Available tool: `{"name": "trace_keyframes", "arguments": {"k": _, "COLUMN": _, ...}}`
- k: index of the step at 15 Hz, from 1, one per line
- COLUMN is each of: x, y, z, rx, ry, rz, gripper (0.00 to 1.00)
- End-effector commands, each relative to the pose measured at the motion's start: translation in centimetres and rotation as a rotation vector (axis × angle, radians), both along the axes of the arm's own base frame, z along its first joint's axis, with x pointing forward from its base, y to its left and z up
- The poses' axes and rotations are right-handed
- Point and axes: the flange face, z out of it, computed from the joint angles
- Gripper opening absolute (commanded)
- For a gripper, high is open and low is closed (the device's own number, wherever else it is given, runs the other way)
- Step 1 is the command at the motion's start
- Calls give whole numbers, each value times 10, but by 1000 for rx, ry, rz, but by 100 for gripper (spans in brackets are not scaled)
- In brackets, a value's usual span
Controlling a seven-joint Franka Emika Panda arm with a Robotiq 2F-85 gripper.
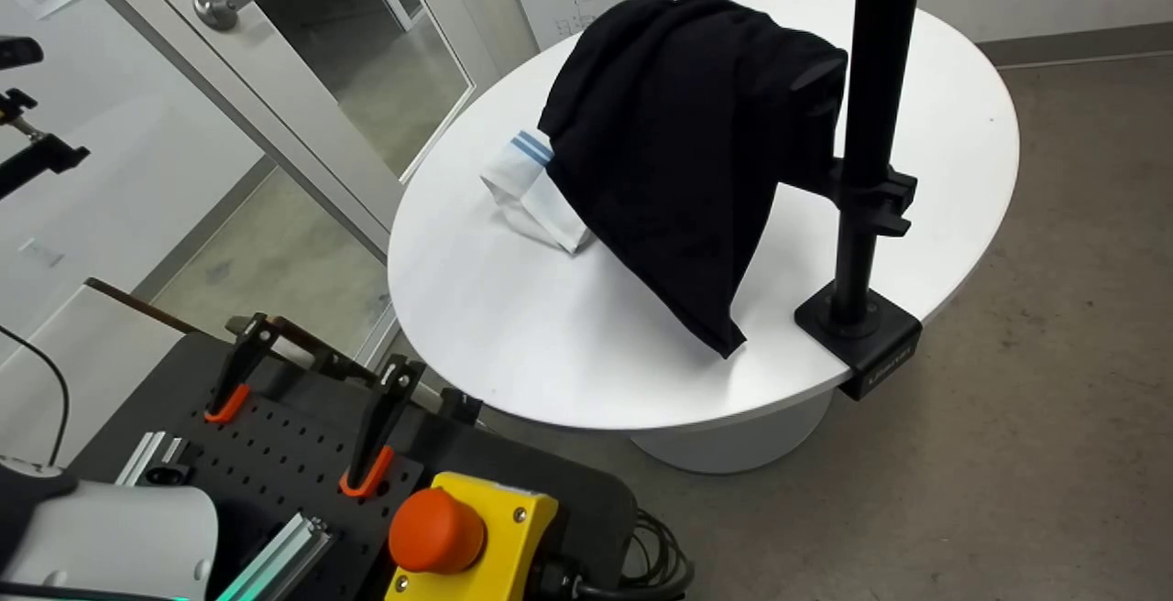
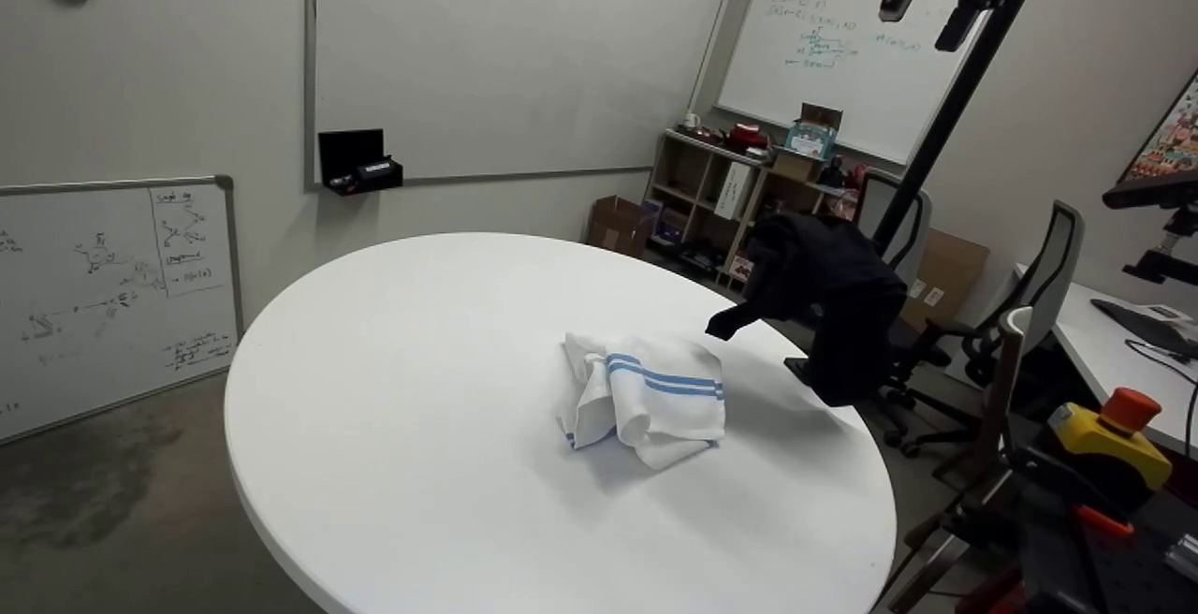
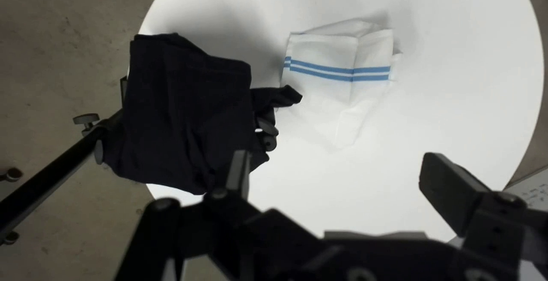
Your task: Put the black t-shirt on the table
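Note:
The black t-shirt (image 1: pixel 669 143) hangs limp and wrinkled over the arm of a black stand above the table (image 1: pixel 476 326). In an exterior view the shirt (image 2: pixel 842 268) hangs by the edge of the round white table (image 2: pixel 393 408). In the wrist view the shirt (image 3: pixel 188 109) is on the left and the table (image 3: pixel 462 79) fills the middle. My gripper (image 3: pixel 336 161) is open with nothing between its fingers. In an exterior view the gripper (image 2: pixel 925 22) is high above the shirt, apart from it. Most of the stand's arm is hidden under the shirt.
A black stand (image 1: pixel 871 106) is clamped to the table edge, its tall post beside the shirt. A white cloth with blue stripes (image 2: pixel 664 399) lies crumpled on the table near the shirt. A yellow box with a red button (image 1: pixel 495 528) sits on the dark robot bench.

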Motion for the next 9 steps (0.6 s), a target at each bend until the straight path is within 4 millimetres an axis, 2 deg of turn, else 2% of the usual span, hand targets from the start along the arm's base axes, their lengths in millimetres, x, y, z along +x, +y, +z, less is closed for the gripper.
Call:
{"name": "trace_keyframes", "arguments": {"k": 1, "x": 35, "y": -29, "z": -26, "rx": -3, "ry": -29, "rz": -107, "gripper": 100}}
{"name": "trace_keyframes", "arguments": {"k": 6, "x": 60, "y": -64, "z": -71, "rx": -29, "ry": -14, "rz": -216, "gripper": 100}}
{"name": "trace_keyframes", "arguments": {"k": 9, "x": 65, "y": -89, "z": -98, "rx": -54, "ry": 20, "rz": -291, "gripper": 100}}
